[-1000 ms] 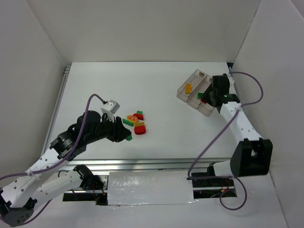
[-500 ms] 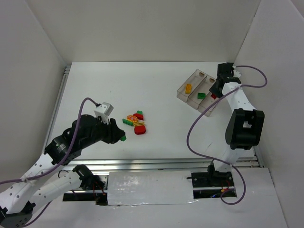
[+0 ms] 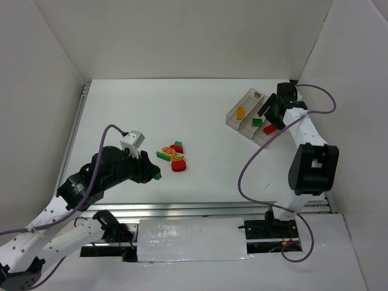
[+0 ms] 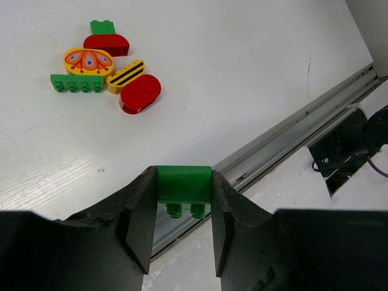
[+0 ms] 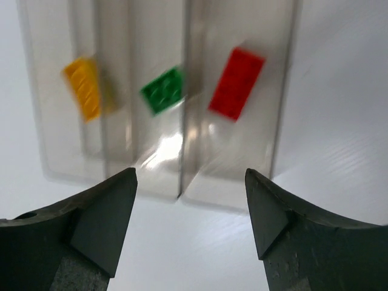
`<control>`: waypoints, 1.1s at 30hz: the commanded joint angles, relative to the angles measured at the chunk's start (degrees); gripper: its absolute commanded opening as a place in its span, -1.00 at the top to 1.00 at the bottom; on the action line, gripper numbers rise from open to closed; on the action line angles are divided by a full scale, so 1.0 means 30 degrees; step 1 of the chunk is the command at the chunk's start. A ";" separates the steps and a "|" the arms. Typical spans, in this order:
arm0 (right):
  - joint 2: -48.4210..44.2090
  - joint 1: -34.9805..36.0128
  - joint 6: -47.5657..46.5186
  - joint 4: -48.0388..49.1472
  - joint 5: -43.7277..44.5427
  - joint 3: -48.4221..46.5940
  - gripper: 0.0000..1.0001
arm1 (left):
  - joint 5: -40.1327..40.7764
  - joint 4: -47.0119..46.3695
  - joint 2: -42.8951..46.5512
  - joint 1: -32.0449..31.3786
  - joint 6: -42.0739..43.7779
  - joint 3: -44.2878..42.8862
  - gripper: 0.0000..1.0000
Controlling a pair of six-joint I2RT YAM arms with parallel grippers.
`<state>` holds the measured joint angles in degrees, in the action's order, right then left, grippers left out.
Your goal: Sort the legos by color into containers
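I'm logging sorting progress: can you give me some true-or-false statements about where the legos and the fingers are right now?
1. The left fingers clamp a green lego. True.
2. The right fingers hold the red lego. False: they stand open and empty, and it lies in the tray.
3. The yellow lego, the tray's green lego and the red lego each have their own compartment. True.
4. No legos lie loose. False: a cluster of legos sits on the table.

No text, labels, brands or numbers legible in any view. Yellow oval plastic brick [image 4: 88,61], upper left: printed ornament only.
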<state>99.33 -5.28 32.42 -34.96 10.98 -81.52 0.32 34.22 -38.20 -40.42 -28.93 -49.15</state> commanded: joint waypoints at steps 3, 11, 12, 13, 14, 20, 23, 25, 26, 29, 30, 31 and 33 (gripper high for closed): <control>-0.6176 0.2220 -0.0615 0.2657 -0.6589 0.4014 -0.59 | -0.0195 -0.2264 -0.0713 -0.0061 -0.0903 -0.0052 1.00; -1.6198 0.3136 0.0268 0.2310 -0.5859 0.8625 -0.99 | 0.0860 -0.5745 -0.7679 -0.0498 -0.0144 -0.2946 1.00; -1.6843 0.3136 0.0150 0.1525 -0.5684 0.8511 -0.99 | 0.1006 -0.7027 -0.8616 -0.0558 0.0089 -0.3447 1.00; -1.7807 0.3078 0.0120 0.0937 -0.5334 0.8336 -0.99 | 0.1095 -0.7765 -1.0714 -0.0616 0.0237 -0.3974 1.00; -1.8310 0.3136 0.0177 0.0467 -0.4809 0.7899 -0.99 | 0.1241 -0.8440 -1.1953 -0.0675 0.0412 -0.5372 1.00; -2.2295 0.3049 0.2166 -0.0269 -0.4951 0.8917 -0.99 | 0.1182 -1.0086 -2.1271 -0.1288 0.1789 -1.3959 1.00; -2.3673 0.3049 0.3281 -0.1233 -0.4484 0.9154 -0.99 | 0.0514 -1.0730 -2.5197 -0.1641 0.1937 -1.8149 1.00; -2.5019 0.3019 0.3838 -0.1179 -0.4335 0.9300 -0.99 | 0.0012 -1.1227 -2.7953 -0.1846 0.1821 -2.1157 1.00; -2.5343 0.3019 0.4014 -0.1266 -0.4219 0.9272 -1.00 | -0.0801 -1.1317 -2.8832 -0.1963 0.1733 -2.2018 1.00; -2.6077 0.3020 0.4046 -0.2055 -0.4334 0.8307 -0.99 | -0.1949 -1.4093 -3.1645 -0.2315 0.1674 -2.3724 1.00; -2.6165 0.3019 0.4016 -0.2174 -0.4799 0.8102 -0.99 | -0.2038 -1.4913 -3.2030 -0.2432 0.1674 -2.3842 1.00; -2.6224 0.3019 0.3987 -0.2262 -0.5239 0.7955 -0.99 | -0.1952 -1.6139 -3.2353 -0.2665 0.1645 -2.4162 1.00; -2.6399 0.3048 0.4016 -0.2409 -0.6436 0.7923 -0.99 | -0.1397 -1.6910 -3.3407 -0.2930 0.1849 -2.5037 1.00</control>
<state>20.56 4.08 43.57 -40.40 -4.19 -55.90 -2.72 -6.11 -136.05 -47.72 -25.19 -119.59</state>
